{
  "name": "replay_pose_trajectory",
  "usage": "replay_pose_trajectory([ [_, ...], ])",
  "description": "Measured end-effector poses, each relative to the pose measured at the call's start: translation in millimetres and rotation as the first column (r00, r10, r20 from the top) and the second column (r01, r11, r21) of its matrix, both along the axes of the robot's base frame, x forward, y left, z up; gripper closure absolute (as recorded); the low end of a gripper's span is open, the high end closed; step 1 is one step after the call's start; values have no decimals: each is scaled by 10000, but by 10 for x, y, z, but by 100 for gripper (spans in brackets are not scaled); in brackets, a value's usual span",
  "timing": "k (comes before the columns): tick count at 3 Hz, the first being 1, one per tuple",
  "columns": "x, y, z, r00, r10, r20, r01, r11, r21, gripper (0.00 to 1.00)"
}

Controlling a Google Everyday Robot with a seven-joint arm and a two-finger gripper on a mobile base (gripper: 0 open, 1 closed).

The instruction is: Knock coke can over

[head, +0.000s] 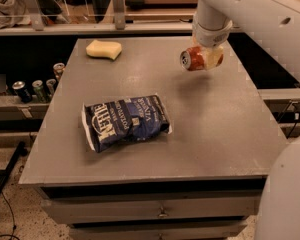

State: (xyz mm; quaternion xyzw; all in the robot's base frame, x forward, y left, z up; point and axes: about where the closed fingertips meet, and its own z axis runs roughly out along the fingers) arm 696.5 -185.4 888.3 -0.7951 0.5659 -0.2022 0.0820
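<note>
The coke can (194,60) is a small red can with a silver top. It lies on its side in the air, top facing left, just above the back right part of the grey table (215,134); its shadow falls on the tabletop below. My gripper (206,58) hangs from the white arm at the upper right and is shut around the can's rear half, which it hides.
A blue chip bag (125,121) lies flat at the table's middle left. A yellow sponge (104,49) sits at the back left. Several dark and green cans (35,88) stand on a low shelf left of the table. Drawers (160,211) front the table.
</note>
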Motion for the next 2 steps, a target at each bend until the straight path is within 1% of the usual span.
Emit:
replay_pose_trajectory([
  [1, -66, 57, -67, 9994, 159, -291, -175, 9983, -552, 82],
  [2, -120, 132, -139, 9976, 302, -622, -362, 9947, -964, 59],
])
